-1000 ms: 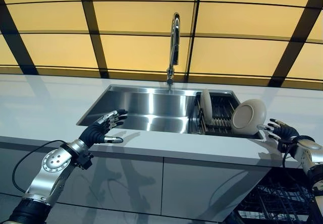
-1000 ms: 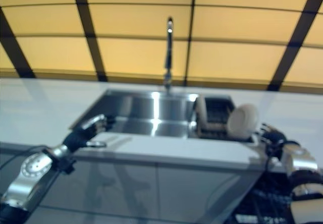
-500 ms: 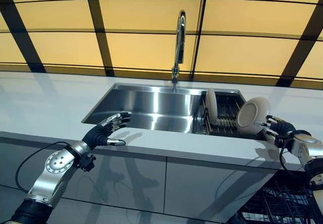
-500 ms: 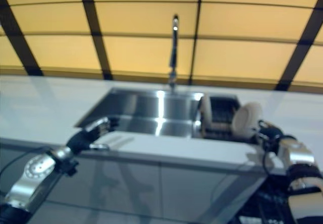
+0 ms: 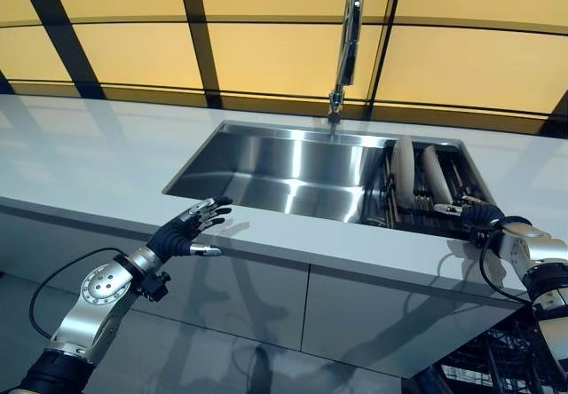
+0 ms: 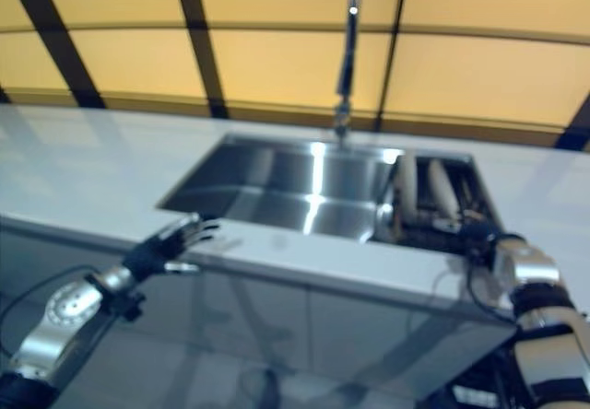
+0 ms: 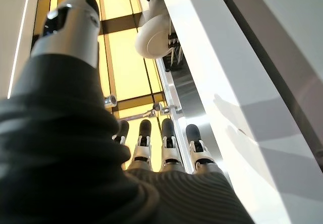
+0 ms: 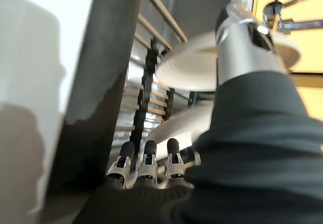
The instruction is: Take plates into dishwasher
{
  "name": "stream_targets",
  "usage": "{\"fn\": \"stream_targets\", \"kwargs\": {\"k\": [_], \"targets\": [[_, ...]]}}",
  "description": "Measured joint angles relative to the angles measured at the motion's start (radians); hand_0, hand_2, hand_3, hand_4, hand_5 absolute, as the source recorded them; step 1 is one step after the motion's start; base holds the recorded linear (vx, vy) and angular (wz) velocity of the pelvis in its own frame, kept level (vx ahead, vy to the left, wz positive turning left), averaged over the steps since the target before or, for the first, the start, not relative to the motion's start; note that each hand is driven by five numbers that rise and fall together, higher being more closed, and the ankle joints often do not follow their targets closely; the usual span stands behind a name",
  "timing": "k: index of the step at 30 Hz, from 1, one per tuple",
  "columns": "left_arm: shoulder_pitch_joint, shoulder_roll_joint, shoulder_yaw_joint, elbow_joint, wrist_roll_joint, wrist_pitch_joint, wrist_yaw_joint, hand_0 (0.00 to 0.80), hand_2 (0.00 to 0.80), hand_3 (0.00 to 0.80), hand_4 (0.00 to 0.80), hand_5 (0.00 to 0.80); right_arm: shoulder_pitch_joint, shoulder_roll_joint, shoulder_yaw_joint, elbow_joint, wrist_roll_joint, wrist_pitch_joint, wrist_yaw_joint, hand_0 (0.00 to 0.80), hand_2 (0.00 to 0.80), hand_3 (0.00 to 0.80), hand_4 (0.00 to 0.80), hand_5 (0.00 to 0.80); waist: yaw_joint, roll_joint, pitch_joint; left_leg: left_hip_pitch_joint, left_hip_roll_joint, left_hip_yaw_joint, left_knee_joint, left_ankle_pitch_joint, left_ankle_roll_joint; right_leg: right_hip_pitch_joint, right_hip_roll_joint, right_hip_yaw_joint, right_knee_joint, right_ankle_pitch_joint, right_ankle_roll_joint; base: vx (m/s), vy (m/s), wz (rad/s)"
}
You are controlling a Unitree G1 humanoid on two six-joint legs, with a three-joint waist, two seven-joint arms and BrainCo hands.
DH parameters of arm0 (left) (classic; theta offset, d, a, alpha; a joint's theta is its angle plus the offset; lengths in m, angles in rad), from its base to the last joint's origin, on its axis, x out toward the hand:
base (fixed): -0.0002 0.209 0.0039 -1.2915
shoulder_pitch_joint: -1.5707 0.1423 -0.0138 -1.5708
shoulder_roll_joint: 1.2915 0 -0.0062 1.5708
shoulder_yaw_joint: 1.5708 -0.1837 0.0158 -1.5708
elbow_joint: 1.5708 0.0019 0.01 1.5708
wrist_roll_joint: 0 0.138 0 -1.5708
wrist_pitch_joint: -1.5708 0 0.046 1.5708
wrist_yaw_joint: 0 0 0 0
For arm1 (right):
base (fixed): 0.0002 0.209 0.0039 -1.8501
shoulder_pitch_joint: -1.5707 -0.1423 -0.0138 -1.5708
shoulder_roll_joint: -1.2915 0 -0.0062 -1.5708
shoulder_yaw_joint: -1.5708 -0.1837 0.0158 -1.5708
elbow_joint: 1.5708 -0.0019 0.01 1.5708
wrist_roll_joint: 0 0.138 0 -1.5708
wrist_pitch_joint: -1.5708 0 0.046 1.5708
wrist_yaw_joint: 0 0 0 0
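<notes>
Left robot hand (image 5: 185, 232) hovers over the front edge of the white counter (image 5: 89, 159), fingers straight and spread, holding nothing. Steel sink (image 5: 284, 170) sits mid-counter, with the faucet (image 5: 346, 43) at its back rim. In the dish rack (image 5: 430, 203) in the sink's right section, two plates (image 5: 403, 172) stand on edge side by side, faces turned left-right, rims running front to back. Right robot hand (image 5: 475, 216) sits at the rack's front right corner, just beside the nearer plate (image 5: 435, 174); fingers extended and relaxed, clamped on nothing. Change from half a second ago: that plate was tilted, face toward the camera, by the right robot hand; it now stands upright in the rack.
</notes>
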Motion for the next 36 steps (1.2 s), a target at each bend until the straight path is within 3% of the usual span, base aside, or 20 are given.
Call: {"fn": "stream_targets", "kwargs": {"k": [7,19,25,26,27,28,36], "targets": [[-0.001,0.003,0.000,-0.009,-0.003,-0.018,0.001,0.000,0.000,0.000,0.000,0.000,-0.054,0.001,0.039,0.022,-0.039,-0.001,-0.048,0.800,0.800,0.800,0.800,0.800,0.003,0.002,0.044,-0.017,-0.002,-0.009,0.000,0.004,0.000,-0.012,0.000,-0.002,0.002,0.000,0.000,-0.033,-0.002,0.05],[-0.005,0.003,-0.001,-0.010,-0.002,-0.023,0.004,0.000,0.000,0.000,0.000,0.000,-0.057,0.001,0.044,0.016,-0.120,-0.003,-0.081,0.800,0.800,0.800,0.800,0.800,0.001,-0.002,0.056,-0.005,-0.001,-0.003,0.000,0.004,0.000,-0.002,0.000,0.003,0.003,0.000,0.000,0.000,0.000,0.00],[-0.004,0.000,-0.003,-0.009,-0.002,-0.023,0.012,0.000,0.000,0.000,0.000,0.000,-0.057,0.000,0.077,-0.068,-0.178,-0.012,-0.075,0.800,0.800,0.800,0.800,0.800,-0.003,-0.003,0.057,0.015,0.000,0.001,-0.001,0.003,-0.001,0.016,0.001,0.009,0.004,0.001,0.000,-0.002,0.012,-0.02],[-0.003,-0.002,-0.003,-0.009,-0.002,-0.023,0.012,0.000,0.000,0.000,0.000,0.000,-0.056,-0.001,0.079,-0.076,-0.180,-0.012,-0.073,0.511,0.511,0.511,0.511,0.511,-0.005,-0.003,0.057,0.019,0.000,0.001,-0.001,0.003,-0.001,0.019,0.001,0.010,0.004,0.001,0.000,0.000,0.022,-0.03],[0.000,-0.002,-0.003,-0.009,-0.001,-0.023,0.012,0.000,0.000,0.000,0.000,0.000,-0.047,-0.001,0.079,-0.107,-0.196,-0.014,-0.070,0.511,0.511,0.511,0.511,0.511,-0.007,-0.003,0.057,0.027,0.000,0.003,-0.001,0.002,-0.001,0.026,0.001,0.012,0.004,0.001,0.000,-0.007,0.023,-0.03],[0.001,-0.002,-0.003,-0.009,-0.001,-0.023,0.013,0.000,0.000,0.000,0.000,0.000,-0.046,-0.002,0.079,-0.119,-0.199,-0.015,-0.071,0.000,0.000,0.000,0.000,0.000,-0.008,-0.004,0.057,0.028,0.000,0.004,-0.001,0.002,-0.001,0.027,0.001,0.013,0.003,0.001,0.000,-0.013,0.022,-0.04],[0.035,-0.003,0.002,0.000,0.090,0.007,0.108,0.000,0.000,0.000,0.000,0.000,0.006,-0.013,0.077,-0.304,-0.227,-0.034,-0.101,0.000,0.000,0.000,0.000,0.000,-0.030,-0.011,0.052,0.042,-0.001,0.026,-0.001,0.001,0.001,0.031,-0.001,0.034,0.006,0.006,0.001,-0.051,0.048,-0.06]]}}
